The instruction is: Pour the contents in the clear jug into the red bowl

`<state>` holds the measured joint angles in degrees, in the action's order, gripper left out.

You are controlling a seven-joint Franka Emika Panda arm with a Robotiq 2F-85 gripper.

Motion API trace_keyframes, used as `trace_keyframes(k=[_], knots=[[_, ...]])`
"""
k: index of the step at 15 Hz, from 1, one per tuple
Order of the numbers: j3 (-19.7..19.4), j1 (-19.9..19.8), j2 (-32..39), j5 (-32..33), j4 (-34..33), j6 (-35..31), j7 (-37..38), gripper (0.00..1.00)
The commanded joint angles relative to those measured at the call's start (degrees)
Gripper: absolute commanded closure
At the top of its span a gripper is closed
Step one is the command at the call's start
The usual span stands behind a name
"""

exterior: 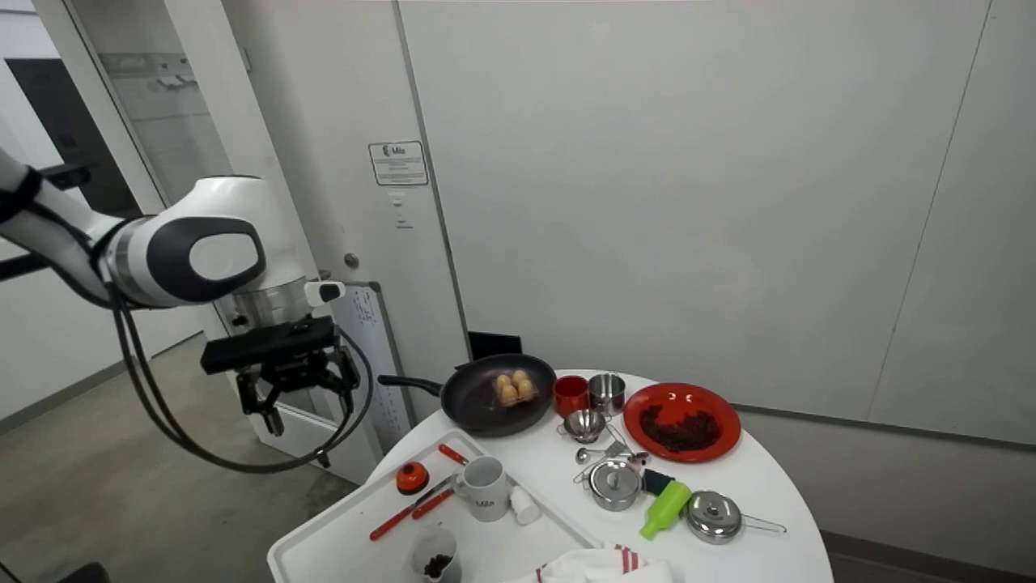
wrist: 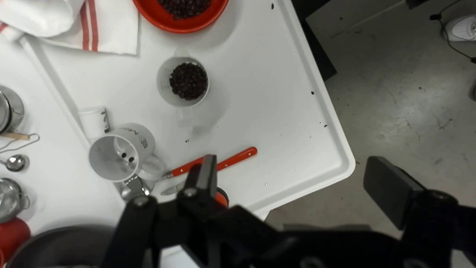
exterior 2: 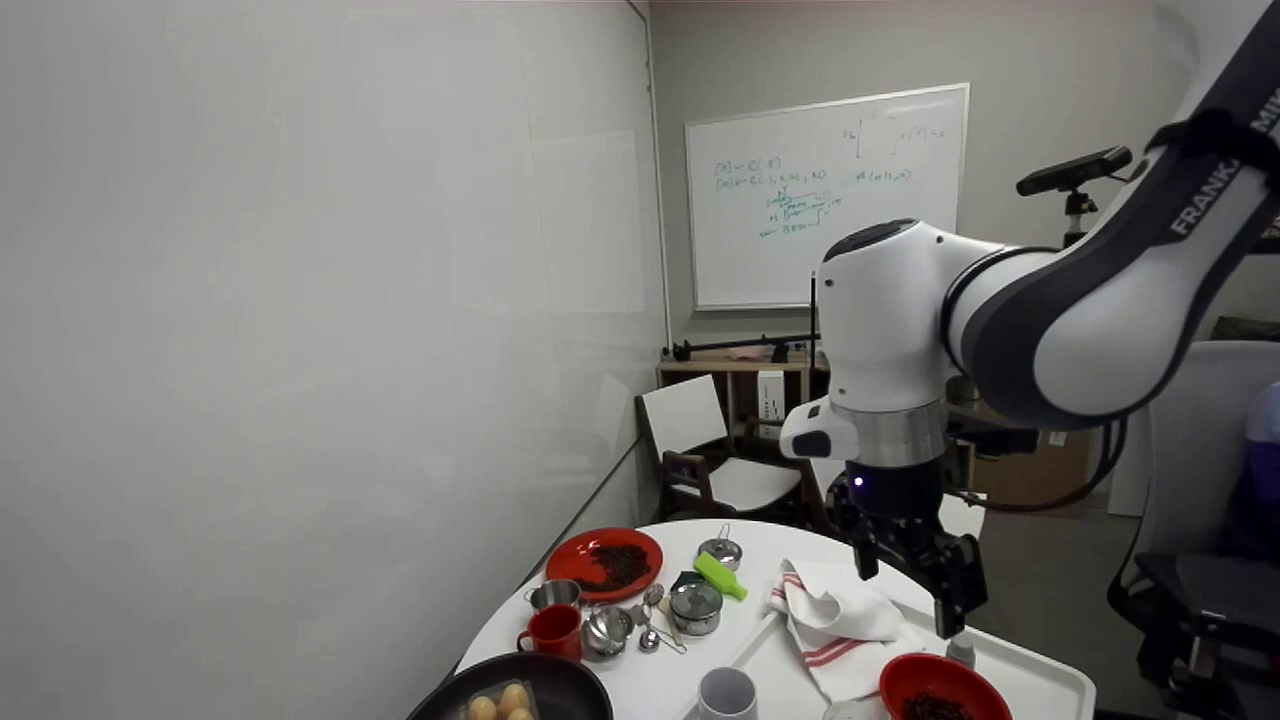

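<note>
The clear jug [wrist: 163,83] stands upright on the tray with dark beans in it. It also shows at the bottom of an exterior view [exterior: 423,552]. The wide shallow red bowl [exterior: 680,395], with a dark brown heap in it, stands on the table's far side by the wall, and shows in both exterior views [exterior 2: 568,562]. A smaller, deeper red bowl [wrist: 178,26] with dark beans stands on the tray near the jug. My gripper [wrist: 293,175] is open and empty, raised above the table and apart from the jug, also visible in both exterior views [exterior: 301,437] [exterior 2: 908,598].
The white tray [wrist: 282,111] also holds a white mug [exterior: 487,494], a small white container [exterior: 524,506], red-handled knives [exterior: 392,522], an orange timer [exterior: 412,478] and a towel [exterior 2: 835,635]. Beyond it are a black pan [exterior: 465,405], metal pots [exterior: 615,484] and a green bottle [exterior: 666,508].
</note>
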<state>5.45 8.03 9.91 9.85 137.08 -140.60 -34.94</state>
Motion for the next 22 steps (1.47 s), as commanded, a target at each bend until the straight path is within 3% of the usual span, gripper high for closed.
trace_keyframes(k=[1,3,8,13,22], knots=[[0.85,-0.16,9.57,5.98,-8.26,-0.91,0.59,0.00],[-1.75,2.14,13.90,16.05,-11.80,-0.37,7.06,0.00],[-4.46,3.76,25.10,25.63,-20.54,0.40,14.16,0.00],[-6.51,4.84,35.65,28.48,-30.10,2.85,18.95,0.00],[-5.79,2.51,46.51,25.64,-40.28,8.52,17.98,0.00]])
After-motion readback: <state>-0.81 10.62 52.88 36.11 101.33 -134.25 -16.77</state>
